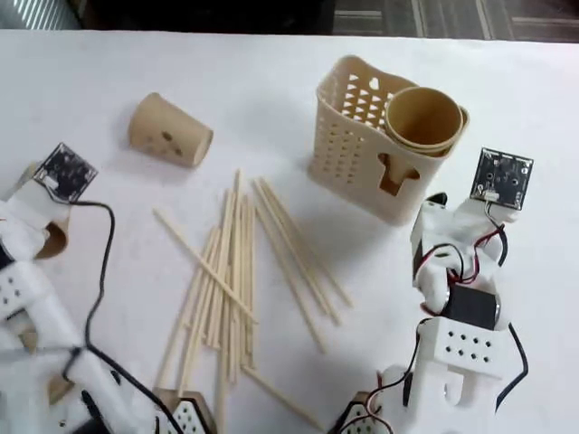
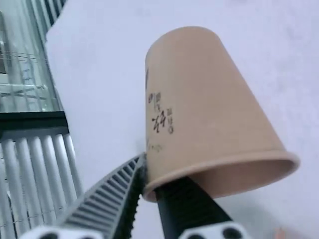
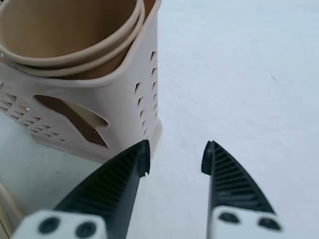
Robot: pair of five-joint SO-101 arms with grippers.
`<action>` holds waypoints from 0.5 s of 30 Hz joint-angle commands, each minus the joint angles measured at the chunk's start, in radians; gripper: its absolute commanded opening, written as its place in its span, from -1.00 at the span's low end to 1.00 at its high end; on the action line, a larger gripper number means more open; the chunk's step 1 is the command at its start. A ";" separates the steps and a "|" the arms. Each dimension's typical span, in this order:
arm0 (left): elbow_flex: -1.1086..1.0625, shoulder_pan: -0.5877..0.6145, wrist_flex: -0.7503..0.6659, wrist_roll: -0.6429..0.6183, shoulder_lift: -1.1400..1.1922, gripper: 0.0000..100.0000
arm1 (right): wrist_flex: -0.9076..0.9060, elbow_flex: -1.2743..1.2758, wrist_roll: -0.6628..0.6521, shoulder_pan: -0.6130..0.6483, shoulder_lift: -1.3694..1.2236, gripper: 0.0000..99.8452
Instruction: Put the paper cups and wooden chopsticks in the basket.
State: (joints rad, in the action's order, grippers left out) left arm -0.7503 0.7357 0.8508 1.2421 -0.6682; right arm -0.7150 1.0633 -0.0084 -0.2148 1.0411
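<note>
My left gripper (image 2: 149, 179) is shut on the rim of a tan paper cup (image 2: 209, 109), one finger inside and one outside. From above, this cup (image 1: 54, 240) peeks out under the left arm at the table's left edge. A second paper cup (image 1: 168, 132) lies on its side at the back left. Several wooden chopsticks (image 1: 231, 271) lie scattered mid-table. The cream perforated basket (image 1: 357, 149) stands at the back right and holds nested paper cups (image 1: 423, 117). My right gripper (image 3: 176, 157) is open, low over the table just in front of the basket (image 3: 114, 114), with nothing between its fingers.
The right arm's body (image 1: 457, 316) stands at the front right, close to the basket's near corner. The left arm (image 1: 36, 307) and its cable (image 1: 104, 271) take up the front left. Bare white table (image 1: 507, 81) lies behind and right of the basket.
</note>
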 commanded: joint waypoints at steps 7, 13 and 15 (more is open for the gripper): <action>0.209 -0.262 0.158 -0.305 -0.314 -0.96 | 0.067 -0.012 -0.003 -0.140 0.016 -0.65; 0.443 -0.486 0.272 -0.520 -0.314 -0.96 | 0.067 -0.011 -0.003 -0.143 0.015 -0.65; 0.493 -0.576 0.307 -0.555 -0.314 -0.96 | 0.067 -0.011 -0.003 -0.140 0.015 -0.65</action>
State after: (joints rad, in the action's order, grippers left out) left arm -0.3667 0.2785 1.1178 0.7480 -0.9628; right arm -0.6659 1.0633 -0.0084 -0.3483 1.0411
